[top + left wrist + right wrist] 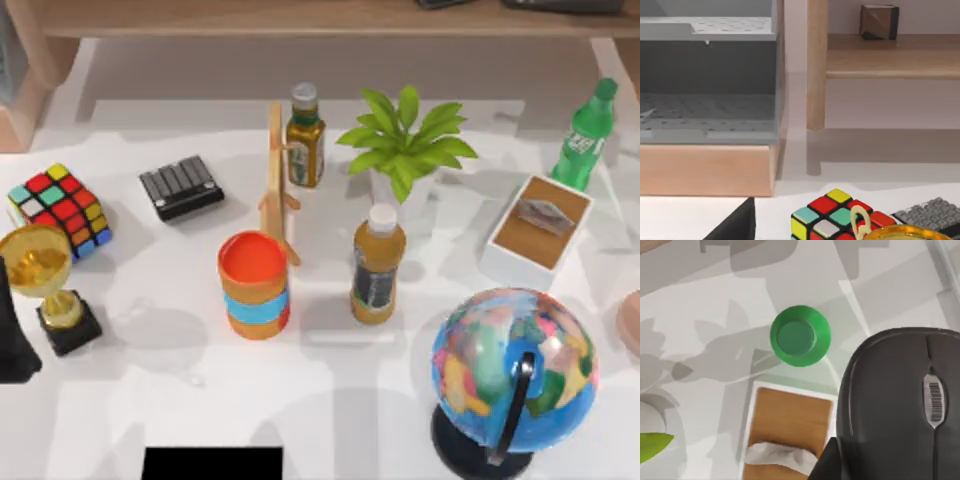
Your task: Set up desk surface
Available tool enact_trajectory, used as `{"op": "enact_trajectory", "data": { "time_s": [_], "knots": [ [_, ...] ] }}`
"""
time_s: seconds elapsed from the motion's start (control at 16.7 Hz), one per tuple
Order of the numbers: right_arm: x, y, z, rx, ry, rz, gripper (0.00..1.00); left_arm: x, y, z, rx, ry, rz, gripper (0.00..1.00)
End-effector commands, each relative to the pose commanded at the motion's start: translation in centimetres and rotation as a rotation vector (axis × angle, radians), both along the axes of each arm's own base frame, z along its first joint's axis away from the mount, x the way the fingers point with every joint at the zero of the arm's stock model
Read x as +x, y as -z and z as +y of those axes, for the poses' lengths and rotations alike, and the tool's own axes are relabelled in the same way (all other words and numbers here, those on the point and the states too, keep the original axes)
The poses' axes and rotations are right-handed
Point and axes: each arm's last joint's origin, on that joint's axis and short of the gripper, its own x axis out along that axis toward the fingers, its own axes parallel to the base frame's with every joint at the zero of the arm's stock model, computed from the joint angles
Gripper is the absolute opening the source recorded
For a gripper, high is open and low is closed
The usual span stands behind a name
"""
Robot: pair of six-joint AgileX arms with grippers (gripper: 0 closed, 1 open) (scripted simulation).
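Observation:
The desk surface (150, 400) is a broad white tabletop crowded with objects. In the right wrist view a black mouse (900, 405) hangs close under the camera, high above a green bottle's cap (800, 336) and a tissue box (787, 432). My right gripper is shut on the mouse, and a dark finger (824, 466) shows at the mouse's edge. The green bottle (585, 135) and tissue box (540, 225) stand at the back right of the desk. My left arm (12, 335) is parked at the left edge beside a gold trophy (45, 285).
On the desk stand a Rubik's cube (60, 208), a dark calculator (180, 187), an orange cup (255, 285), a wooden stand (277, 180), two bottles (305, 135) (378, 262), a potted plant (405, 145) and a globe (515, 370). A wooden shelf (300, 20) runs along the back.

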Motion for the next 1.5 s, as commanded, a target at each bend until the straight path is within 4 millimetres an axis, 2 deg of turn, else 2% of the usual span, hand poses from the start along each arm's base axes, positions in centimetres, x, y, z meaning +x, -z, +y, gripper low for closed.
{"op": "enact_trajectory", "data": {
  "time_s": [0.18,0.42,0.6,0.78,0.96,1.14,1.32,1.5],
  "knots": [
    [-2.4,-0.1,8.0,0.046,-0.053,-0.015,0.0,0.0,0.0,0.0,0.0,0.0,0.0,1.0],
    [-7.2,1.8,18.9,0.105,-0.156,0.003,0.0,0.0,0.0,0.0,0.0,0.0,0.0,1.0],
    [-12.0,4.7,26.2,0.125,-0.24,0.047,0.0,0.0,0.0,0.0,0.0,0.0,0.0,1.0],
    [-17.4,8.8,32.0,0.106,-0.314,0.11,0.0,0.0,0.0,0.0,0.0,0.0,0.0,1.0],
    [-22.4,13.3,35.8,0.056,-0.371,0.169,0.0,0.0,0.0,0.0,0.0,0.0,0.0,1.0],
    [-26.1,17.0,37.6,0.003,-0.406,0.211,0.0,0.0,0.0,0.0,0.0,0.0,0.0,1.0],
    [-27.5,18.7,38.2,-0.02,-0.418,0.226,0.0,0.0,0.0,0.0,0.0,0.0,0.0,1.0],
    [-27.5,18.7,38.2,-0.02,-0.418,0.226,0.0,0.0,0.0,0.0,0.0,0.0,0.0,1.0]
  ]
}}
